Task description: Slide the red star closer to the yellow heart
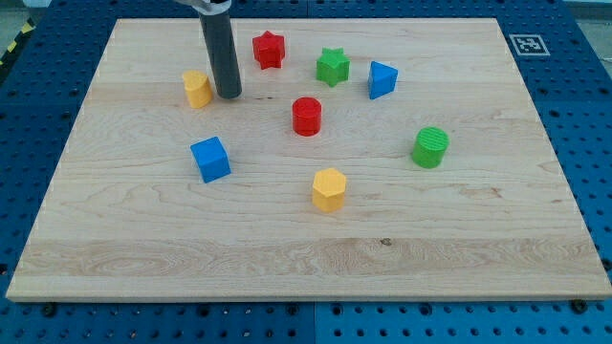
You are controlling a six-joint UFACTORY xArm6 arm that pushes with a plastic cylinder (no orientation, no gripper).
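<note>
The red star [270,50] stands near the view's top, left of centre. The yellow heart [197,88] stands lower and to the left of it. My tip [228,95] rests on the board between them, just right of the yellow heart and below-left of the red star, touching neither as far as I can tell. The dark rod rises from the tip to the view's top edge.
A green star [333,66] and a blue triangular block [382,79] lie right of the red star. A red cylinder [307,116], blue cube [210,159], yellow hexagon [329,188] and green cylinder [430,147] lie lower on the wooden board [143,248].
</note>
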